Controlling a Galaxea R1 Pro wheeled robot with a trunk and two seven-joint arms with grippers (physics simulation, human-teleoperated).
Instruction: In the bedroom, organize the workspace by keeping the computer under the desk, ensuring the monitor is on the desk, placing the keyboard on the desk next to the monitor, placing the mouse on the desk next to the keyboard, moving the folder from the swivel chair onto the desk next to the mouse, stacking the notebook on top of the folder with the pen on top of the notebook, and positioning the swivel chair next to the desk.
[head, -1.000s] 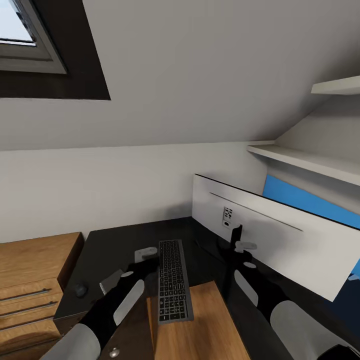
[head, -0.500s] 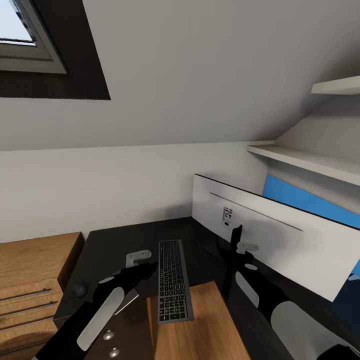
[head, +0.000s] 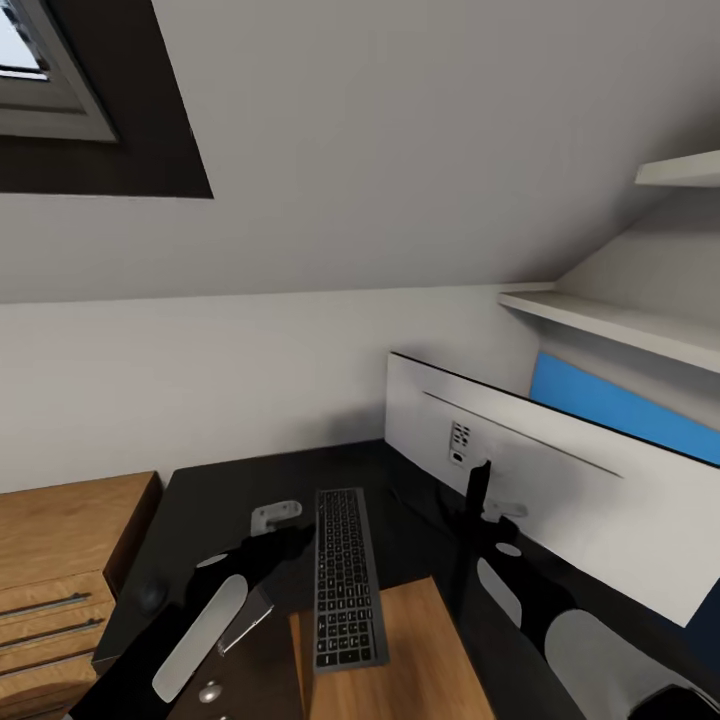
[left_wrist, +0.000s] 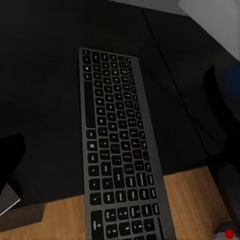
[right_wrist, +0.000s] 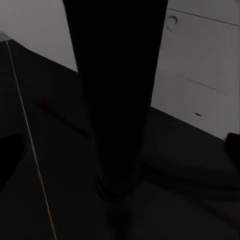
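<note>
The keyboard (head: 340, 575) lies lengthwise on the black top of the desk (head: 220, 490), its near end over a wooden panel (head: 410, 640). My left gripper (head: 275, 515) hovers just left of it, open; its fingers (left_wrist: 10, 155) sit wide apart on the left side of the keyboard (left_wrist: 117, 150), not touching it. The monitor (head: 570, 490) stands on the desk with its white back toward me. My right gripper (head: 500, 510) is open at the monitor's thin black stand (head: 478, 490), which rises close ahead as a black column (right_wrist: 115, 90). A small dark mouse (head: 152, 592) rests near the desk's left edge.
A low light-wood cabinet (head: 60, 560) with drawers stands left of the desk. Two white shelves (head: 620, 325) jut from the right wall above a blue panel (head: 620, 405). The sloped ceiling with a dark-framed skylight (head: 60, 100) hangs over the desk.
My left arm drew back from beside the keyboard's far end and rolled over. The head camera shifted a little, so the whole picture moved. The right arm stayed by the stand.
</note>
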